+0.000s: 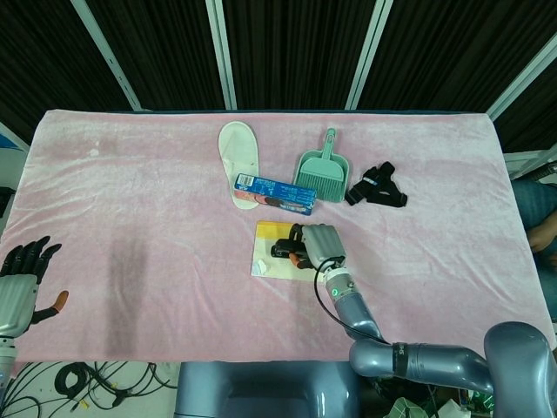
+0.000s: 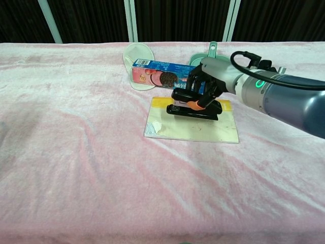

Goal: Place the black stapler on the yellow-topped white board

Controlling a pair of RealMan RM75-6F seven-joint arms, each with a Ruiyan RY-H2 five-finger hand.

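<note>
The right hand (image 2: 207,85) is gripping the stapler (image 2: 194,108), its fingers curled over the top of it, and is holding it over the board (image 2: 193,128), toward the yellow strip along the far edge. In the chest view the stapler's base is sitting at or just above the board's surface (whether it is actually touching cannot be told). In the head view the same hand (image 1: 318,244) is covering most of the stapler (image 1: 285,251), with only its dark end showing over the board (image 1: 271,264).

The left hand (image 1: 21,277) is hanging at the near left edge of the tabletop (image 1: 130,218), fingers spread and holding nothing.

Beyond the board, a blue biscuit box (image 2: 167,76) is lying just beside its far edge, a white slipper (image 2: 137,58) is lying behind the box, and a green dustpan (image 2: 210,57) is showing partly behind the right hand. A black strap bundle (image 1: 377,185) is lying well to the right.
</note>
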